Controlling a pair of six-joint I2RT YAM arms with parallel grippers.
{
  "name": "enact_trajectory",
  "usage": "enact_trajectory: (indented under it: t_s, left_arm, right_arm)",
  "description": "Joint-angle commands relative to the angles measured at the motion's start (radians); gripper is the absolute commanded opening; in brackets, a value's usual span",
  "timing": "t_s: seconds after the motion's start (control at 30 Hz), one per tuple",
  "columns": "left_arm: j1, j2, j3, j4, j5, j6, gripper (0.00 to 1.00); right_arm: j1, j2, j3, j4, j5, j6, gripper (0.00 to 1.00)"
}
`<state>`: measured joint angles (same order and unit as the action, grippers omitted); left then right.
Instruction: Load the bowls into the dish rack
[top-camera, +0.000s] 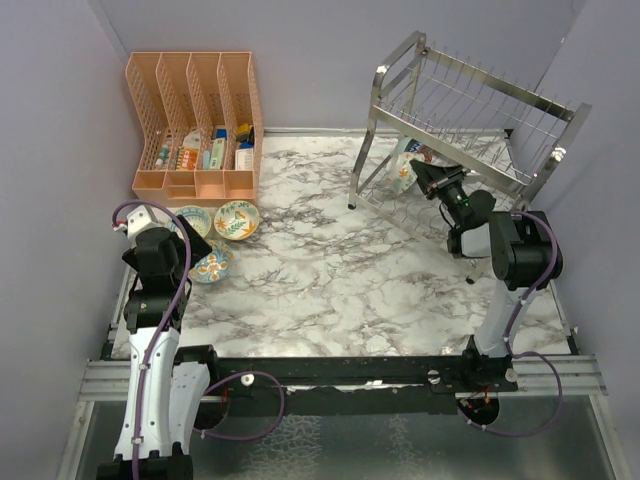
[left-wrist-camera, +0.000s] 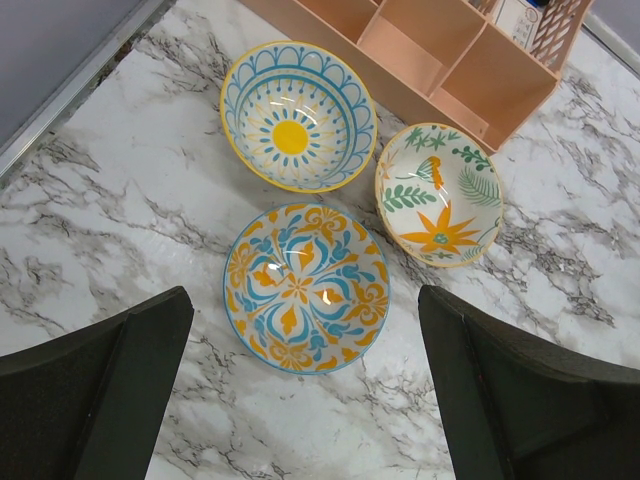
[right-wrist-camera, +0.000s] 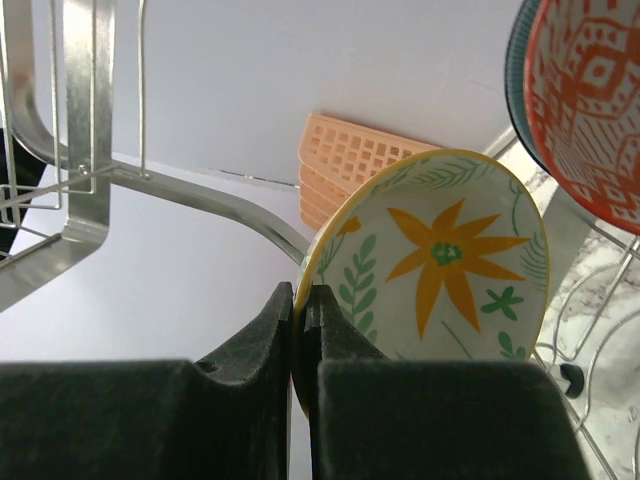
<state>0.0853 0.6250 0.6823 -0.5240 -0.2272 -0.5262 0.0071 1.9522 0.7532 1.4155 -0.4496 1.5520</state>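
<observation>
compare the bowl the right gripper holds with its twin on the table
The held bowl stands on edge, its rim pinched by the right gripper at the dish rack; the table bowl sits mouth up, untouched, beside the peach organizer. Both show an orange star flower and green leaves on cream.

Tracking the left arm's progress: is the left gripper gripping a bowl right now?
No, the left gripper is wide open above three bowls, all sitting on the marble table.

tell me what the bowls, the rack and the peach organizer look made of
Bowls: likely glazed ceramic, glossy with glints over painted patterns.
Dish rack: polished metal wire and tube, mirror-like shine.
Peach organizer: seemingly matte plastic, moulded mesh walls.
</observation>
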Motion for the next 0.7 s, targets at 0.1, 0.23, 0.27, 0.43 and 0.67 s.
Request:
enact_trajectory:
  t_s: [0.1, 0.23, 0.27, 0.43, 0.67]
  left_arm:
    - [0.01, -0.005, -0.002, 0.031, 0.024, 0.01, 0.99]
    - [0.009, -0.005, 0.0, 0.032, 0.027, 0.011, 0.99]
    - [0.01, -0.005, -0.001, 0.032, 0.028, 0.011, 0.99]
    - [0.01, -0.004, -0.001, 0.032, 0.028, 0.011, 0.99]
    - [0.011, -0.001, -0.001, 0.033, 0.029, 0.012, 0.99]
  right_arm:
    - [-0.021, -0.045, 0.064, 0.358, 0.035, 0.045, 0.01]
    - [-0.022, -0.056, 0.058, 0.359, 0.046, 0.043, 0.01]
    - [-0.023, -0.06, 0.056, 0.359, 0.053, 0.041, 0.01]
    - [-0.031, -0.082, 0.08, 0.355, 0.066, 0.023, 0.01]
    - [-0.04, -0.079, 0.098, 0.342, 0.076, 0.023, 0.01]
